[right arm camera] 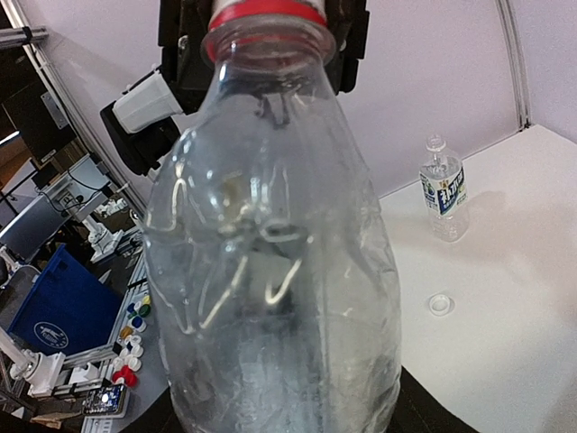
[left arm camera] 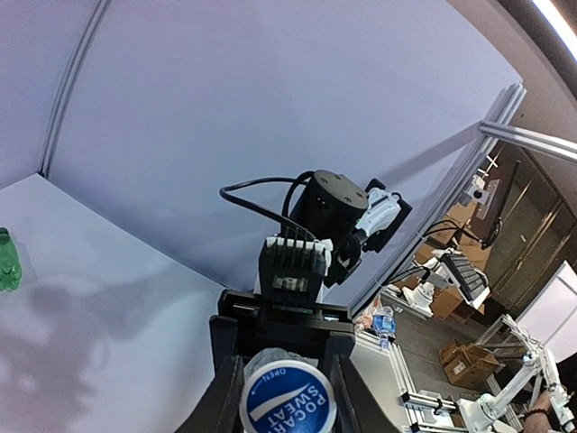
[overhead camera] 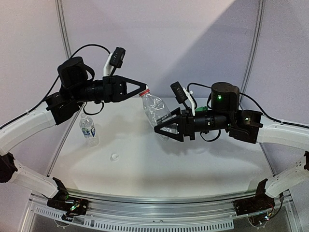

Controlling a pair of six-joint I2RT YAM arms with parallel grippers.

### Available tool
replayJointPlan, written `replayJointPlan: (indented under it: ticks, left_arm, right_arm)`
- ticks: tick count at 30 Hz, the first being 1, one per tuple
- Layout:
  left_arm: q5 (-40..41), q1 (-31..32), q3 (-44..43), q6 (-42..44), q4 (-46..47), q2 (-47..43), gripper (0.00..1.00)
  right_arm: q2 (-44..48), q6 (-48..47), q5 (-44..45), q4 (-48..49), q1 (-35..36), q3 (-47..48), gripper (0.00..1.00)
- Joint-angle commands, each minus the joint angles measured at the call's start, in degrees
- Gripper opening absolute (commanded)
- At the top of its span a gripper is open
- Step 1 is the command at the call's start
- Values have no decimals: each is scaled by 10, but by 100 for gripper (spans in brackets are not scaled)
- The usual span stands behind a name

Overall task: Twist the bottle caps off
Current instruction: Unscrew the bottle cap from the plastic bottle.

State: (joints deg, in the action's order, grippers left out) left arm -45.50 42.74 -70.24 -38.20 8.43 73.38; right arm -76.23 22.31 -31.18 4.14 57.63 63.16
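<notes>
The right gripper (overhead camera: pixel 164 131) grasps the clear unlabelled bottle (overhead camera: pixel 154 108) by its lower body, holding it tilted above the middle of the table (overhead camera: pixel 193 164). The left gripper (overhead camera: pixel 145 90) is clenched on its cap (left arm camera: pixel 288 401). The labelled bottle (overhead camera: pixel 89 129) stands at left, with a loose white cap (overhead camera: pixel 114 157) nearby.

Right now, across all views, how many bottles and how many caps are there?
Bottles: 4 (clear bottle, labelled bottle, green bottle, bottle in the background)
Caps: many (blue-topped cap on the clear bottle, loose white cap, loose caps off the table)
Total: more than 10
The green bottle's top is too small to tell.
</notes>
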Motion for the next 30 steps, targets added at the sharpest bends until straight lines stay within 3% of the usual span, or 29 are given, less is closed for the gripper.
replayJointPlan:
  ticks: [1,3,11,15,20,23,30]
  left_arm:
    - [32,11,-20,-18,-49,13,0]
    - [72,13,-41,-26,-113,22,0]
    - [282,43,-117,-125,-318,56,0]
    - [323,53,-128,-159,-357,62,1]
    - [325,67,-121,-148,-345,55,7]
    - [325,69,-112,-138,-336,43,16]
    - [317,70,-75,-119,-291,3,52]
  right_arm:
    - [-7,-16,28,-17,-2,19,0]
    - [-10,-33,71,-52,-2,29,0]
    - [-84,-150,385,-242,43,143,0]
    - [-102,-154,439,-243,54,153,0]
    - [-89,-128,427,-209,54,127,0]
    - [-76,-121,413,-197,55,109,0]
    - [-40,-116,400,-178,55,61,0]
